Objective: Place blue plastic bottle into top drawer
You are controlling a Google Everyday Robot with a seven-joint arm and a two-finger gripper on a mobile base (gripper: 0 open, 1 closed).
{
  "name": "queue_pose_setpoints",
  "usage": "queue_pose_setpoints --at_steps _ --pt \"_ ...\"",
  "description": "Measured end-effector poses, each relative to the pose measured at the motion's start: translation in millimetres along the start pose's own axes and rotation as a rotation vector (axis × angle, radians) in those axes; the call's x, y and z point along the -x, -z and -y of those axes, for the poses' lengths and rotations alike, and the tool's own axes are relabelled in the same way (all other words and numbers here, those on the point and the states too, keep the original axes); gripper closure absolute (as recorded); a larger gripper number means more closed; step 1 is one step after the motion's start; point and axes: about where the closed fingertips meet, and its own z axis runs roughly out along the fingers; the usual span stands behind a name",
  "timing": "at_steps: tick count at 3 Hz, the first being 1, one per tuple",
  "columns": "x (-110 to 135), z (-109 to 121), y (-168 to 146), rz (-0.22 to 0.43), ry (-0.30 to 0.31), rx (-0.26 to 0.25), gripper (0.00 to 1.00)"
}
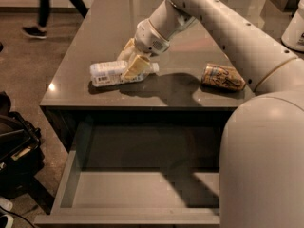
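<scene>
The blue plastic bottle (110, 73) lies on its side on the dark counter (95, 32), cap to the right. My gripper (131, 60) is down over the bottle's cap end. One cream finger (135, 66) is in front of the bottle and the other is behind it, so the jaws are open astride it. The bottle still rests on the counter. The top drawer (118, 191) is pulled open below the counter's front edge, with a bare grey interior.
A gold-orange drink can (223, 77) lies on the counter to the right of the gripper. My arm and body fill the right side. A dark bag (14, 148) sits on the floor at left. A person (47, 6) walks at the far left.
</scene>
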Motion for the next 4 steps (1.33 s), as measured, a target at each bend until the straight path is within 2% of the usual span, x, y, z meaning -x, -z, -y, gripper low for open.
queue_pose_setpoints --at_steps 1,2,3,4 --pt "0.0 0.0 -0.1 0.000 0.000 0.000 0.88" --pt "0.0 0.0 -0.1 0.000 0.000 0.000 1.00" --pt "-2.2 -19.0 6.2 0.009 -0.030 -0.026 1.00" --pt "46.7 -64.5 47.3 0.088 -0.093 -0.167 1.00"
